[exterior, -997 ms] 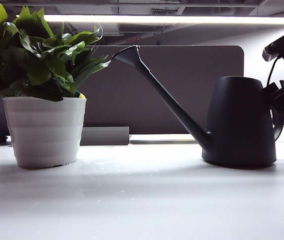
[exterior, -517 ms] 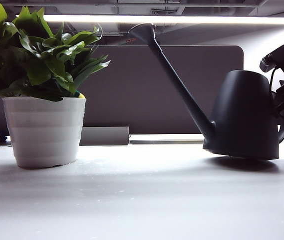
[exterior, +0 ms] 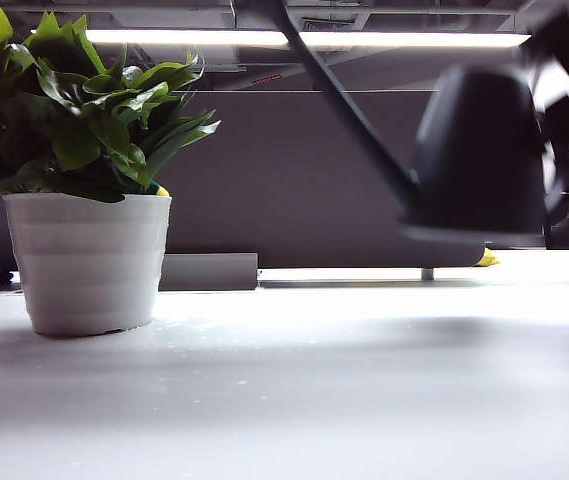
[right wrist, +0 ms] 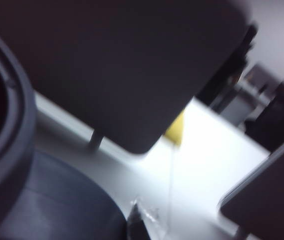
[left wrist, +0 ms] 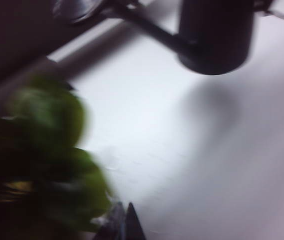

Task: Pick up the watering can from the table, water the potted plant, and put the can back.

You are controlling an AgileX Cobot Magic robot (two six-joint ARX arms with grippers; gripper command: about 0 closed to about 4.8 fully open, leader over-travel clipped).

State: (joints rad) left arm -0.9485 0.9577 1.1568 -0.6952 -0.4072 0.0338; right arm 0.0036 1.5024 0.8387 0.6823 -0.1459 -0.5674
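Can: watering can (exterior: 479, 150) is off the table (exterior: 294, 390), spout rising leftward, well apart from potted plant (exterior: 84, 170).
Right gripper (exterior: 564, 95): blurred at the handle side, clenched on the can.
Left gripper (left wrist: 124, 225): beside plant leaves; shut on nothing.

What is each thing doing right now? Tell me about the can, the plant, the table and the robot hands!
watering can: lifted off the table, upright, spout pointing up and toward the plant.
potted plant: standing upright on the table, apart from the can.
table: bare under the can, with its shadow.
right gripper: shut on the can's handle side, blurred.
left gripper: near the plant, holding nothing visible.
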